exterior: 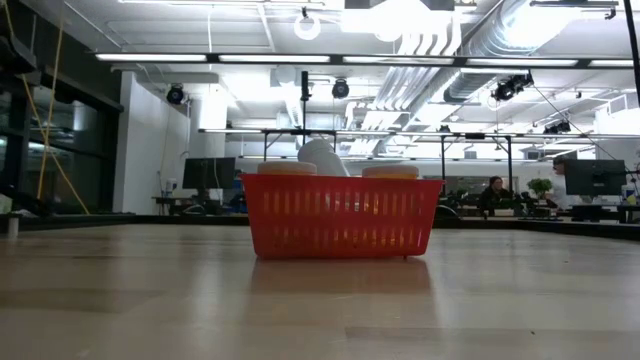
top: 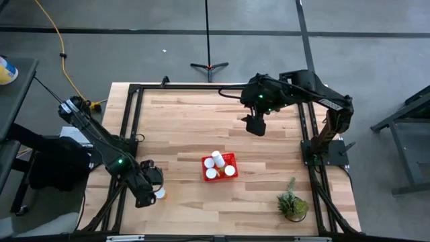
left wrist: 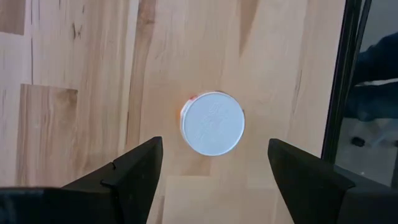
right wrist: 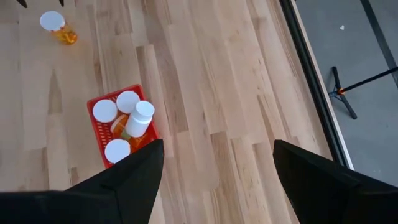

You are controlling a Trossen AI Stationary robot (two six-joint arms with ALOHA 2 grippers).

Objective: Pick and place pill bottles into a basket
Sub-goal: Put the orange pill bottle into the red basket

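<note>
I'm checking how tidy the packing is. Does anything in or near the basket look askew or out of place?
One pill bottle in the red basket lies tilted across the upright ones, cap sticking above the rim. One bottle stands on the table outside it, under the open left gripper.

table: pale wooden plank top (top: 201, 121) | plant: small green potted, near table's front right corner (top: 293, 202) | stand: black tripod on grey floor beyond table (top: 208, 65)
</note>
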